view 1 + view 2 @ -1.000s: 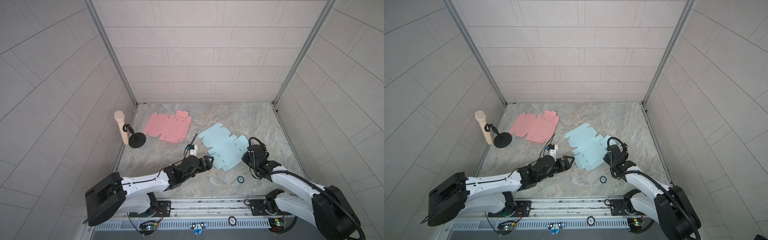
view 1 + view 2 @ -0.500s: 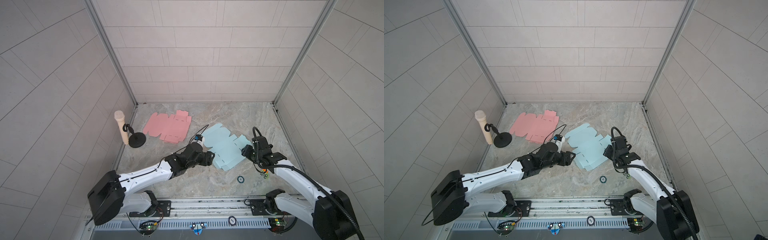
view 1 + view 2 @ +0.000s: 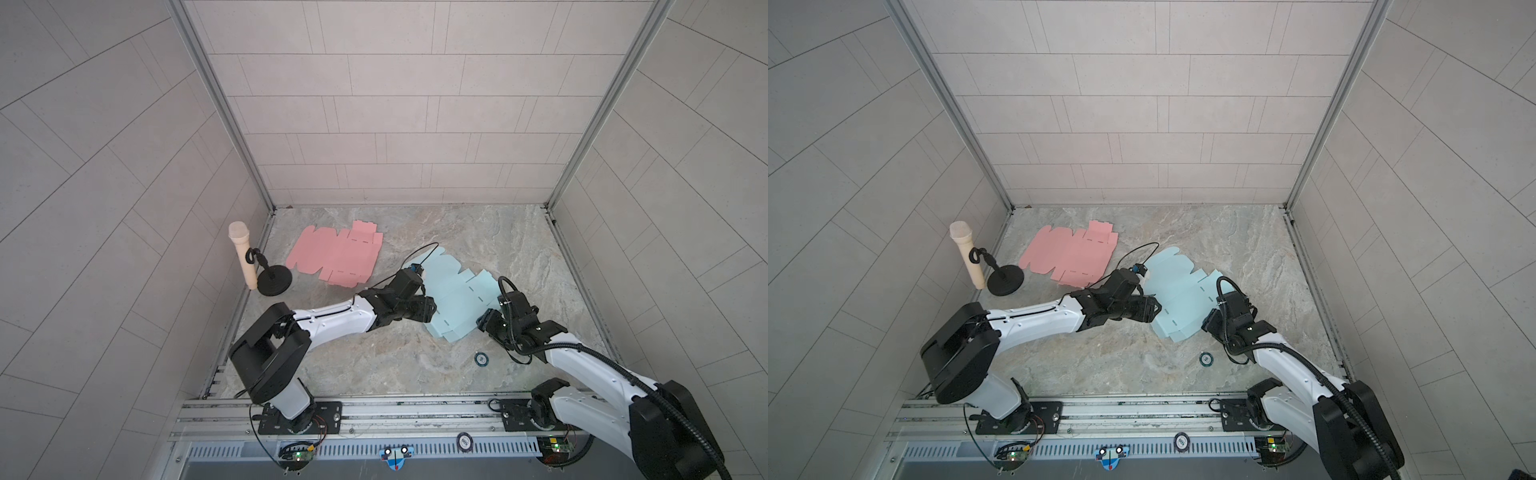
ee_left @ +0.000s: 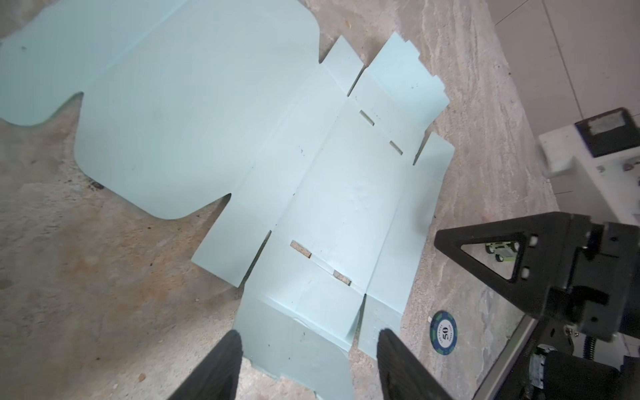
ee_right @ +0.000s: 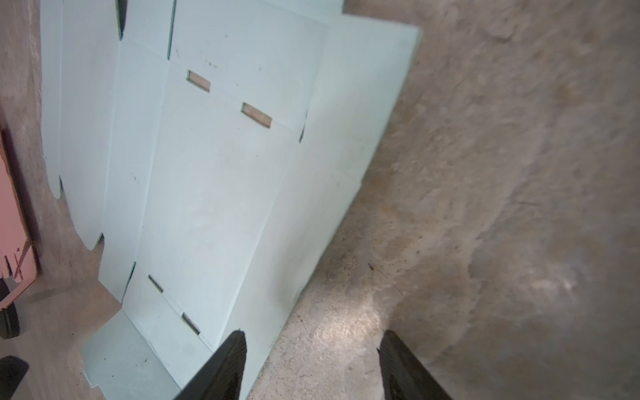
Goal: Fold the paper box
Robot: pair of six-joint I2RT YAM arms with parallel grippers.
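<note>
Across the tabletop (image 3: 478, 232), one blue box blank (image 3: 453, 299), one pink blank (image 3: 336, 257), one chip (image 3: 481, 358)

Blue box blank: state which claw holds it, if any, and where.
Neither: left claw and right claw stand open at edges of the blue box blank, gripping nothing.

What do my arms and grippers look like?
The left arm and right arm have white links with black joints. The left gripper and right gripper are black with tapered fingers. A ribbed black hose runs along the right arm.
</note>
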